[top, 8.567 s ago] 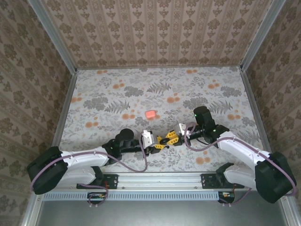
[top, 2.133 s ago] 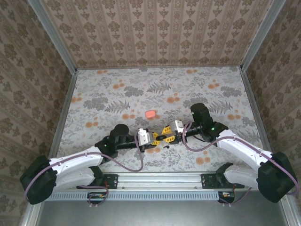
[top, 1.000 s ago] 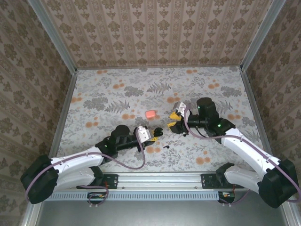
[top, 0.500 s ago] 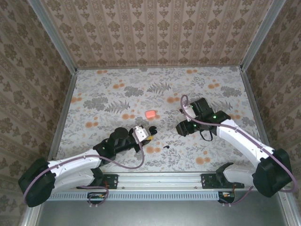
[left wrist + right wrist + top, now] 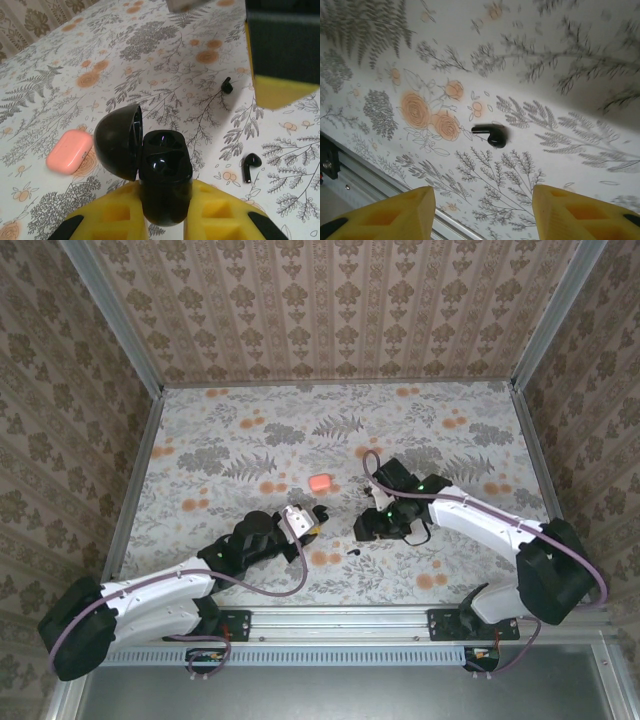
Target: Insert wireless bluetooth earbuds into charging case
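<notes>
Your left gripper [image 5: 165, 202] clamps 1 open black case [image 5: 162, 170], your right gripper [image 5: 482, 212] gapes empty over 1 of 2 black earbuds [image 5: 248, 166], 1 pink case [image 5: 70, 155] nearby.

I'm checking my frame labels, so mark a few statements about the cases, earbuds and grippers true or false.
1. The left gripper clamps the glossy black charging case, lid open. True.
2. The closed salmon-pink plastic case sits in the right gripper. False: it lies alone on the floral-patterned table.
3. Two black plastic earbuds lie loose on the table. True.
4. The right gripper grips an earbud. False: its fingers stand apart, empty, above one.
</notes>
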You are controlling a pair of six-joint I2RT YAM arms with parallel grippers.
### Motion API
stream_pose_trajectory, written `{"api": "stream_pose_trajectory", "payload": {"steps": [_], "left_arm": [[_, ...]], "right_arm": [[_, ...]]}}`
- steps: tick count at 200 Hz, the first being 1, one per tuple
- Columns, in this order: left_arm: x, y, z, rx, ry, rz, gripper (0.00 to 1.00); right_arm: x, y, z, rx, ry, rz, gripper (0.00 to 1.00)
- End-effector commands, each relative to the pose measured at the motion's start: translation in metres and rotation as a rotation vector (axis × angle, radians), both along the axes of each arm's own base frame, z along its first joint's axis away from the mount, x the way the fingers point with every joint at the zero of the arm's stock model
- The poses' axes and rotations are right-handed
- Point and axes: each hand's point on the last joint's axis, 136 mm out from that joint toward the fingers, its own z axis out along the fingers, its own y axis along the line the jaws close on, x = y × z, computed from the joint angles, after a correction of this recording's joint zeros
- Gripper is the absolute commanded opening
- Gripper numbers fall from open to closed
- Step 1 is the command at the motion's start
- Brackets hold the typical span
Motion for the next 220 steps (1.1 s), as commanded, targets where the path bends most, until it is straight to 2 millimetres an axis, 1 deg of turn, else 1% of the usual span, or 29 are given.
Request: {"api": "stream_pose_trajectory", "payload": {"steps": [1,23,40,46,72,128,194,220], "left_arm": [[0.003,0.007,0.000,-0.014,0.009,0.039,0.14],[0.003,0.009,0.000,-0.024,0.008,0.050,0.15],[0.002,0.011,0.002,-0.027,0.003,0.054,0.15],[0.002,0.012,0.002,-0.025,0.002,0.056,0.15],[0.002,0.014,0.004,-0.029,-0.011,0.058,0.15],[0.002,0.018,0.007,-0.032,-0.018,0.069,0.15],[0.001,0.026,0.011,-0.032,-0.034,0.086,0.16],[0.001,0.030,0.011,-0.031,-0.037,0.093,0.16]], "right_arm": [[-0.014,0.011,-0.018,0.034,0.127,-0.102,0.55],[-0.022,0.010,-0.036,-0.006,0.179,-0.110,0.55],[-0.029,0.011,-0.045,-0.019,0.217,-0.112,0.54],[-0.027,0.016,-0.046,0.007,0.211,-0.110,0.54],[-0.029,0.025,-0.053,0.034,0.240,-0.105,0.52],[-0.016,0.034,-0.063,0.016,0.228,-0.081,0.48],[0.013,0.054,-0.059,0.031,0.169,-0.045,0.42],[0.019,0.058,-0.054,0.036,0.155,-0.038,0.41]]}}
